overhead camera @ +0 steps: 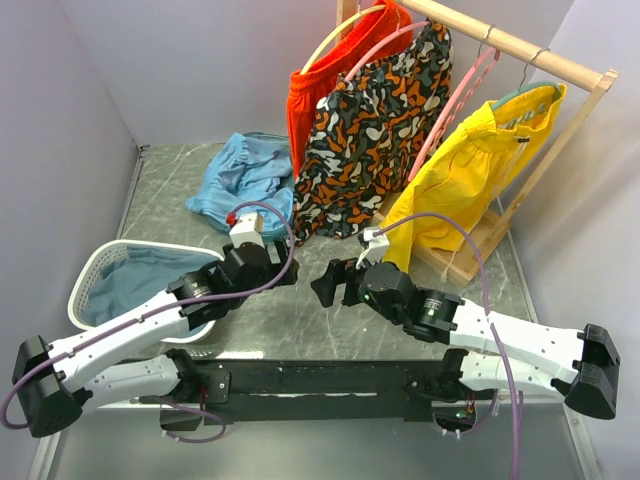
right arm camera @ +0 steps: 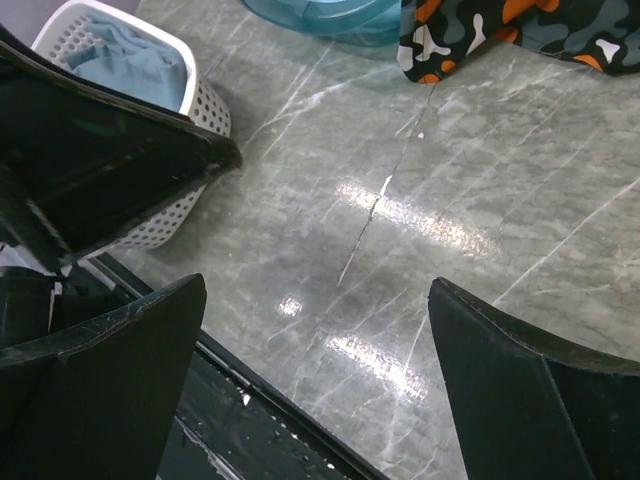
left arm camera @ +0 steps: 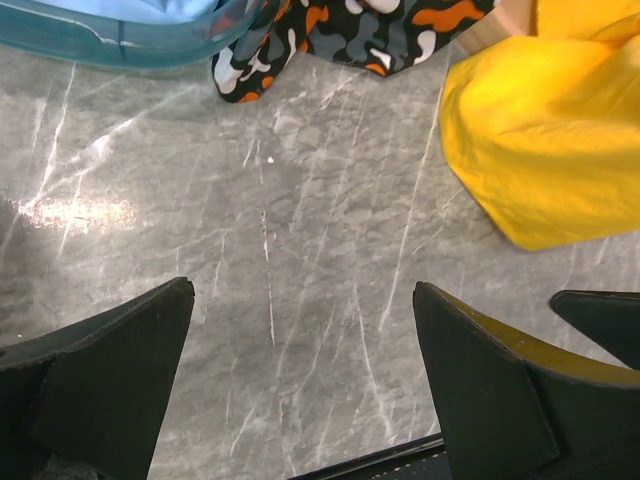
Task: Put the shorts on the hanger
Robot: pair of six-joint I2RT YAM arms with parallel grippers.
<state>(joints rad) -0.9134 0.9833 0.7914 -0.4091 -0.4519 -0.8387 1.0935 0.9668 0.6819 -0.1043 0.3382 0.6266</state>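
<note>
The light sky-blue shorts (overhead camera: 240,172) lie crumpled at the back left of the table, with a teal plastic rim (left arm camera: 120,42) along their near side. The thin pink hanger (overhead camera: 466,92) with its wavy bar hangs bare on the wooden rail, between the patterned garment (overhead camera: 372,140) and the yellow shorts (overhead camera: 470,175). My left gripper (overhead camera: 286,270) (left arm camera: 302,288) is open over bare marble, well short of the shorts. Facing it mid-table, my right gripper (overhead camera: 324,284) (right arm camera: 318,284) is open too, with nothing between its fingers.
A white mesh basket (overhead camera: 95,270) holding a duller blue cloth (right arm camera: 120,55) stands at the near left, beside my left arm. The wooden rack (overhead camera: 520,50) at the back right also carries a red garment (overhead camera: 320,85). Its base (overhead camera: 470,250) rests on the table right of my right gripper.
</note>
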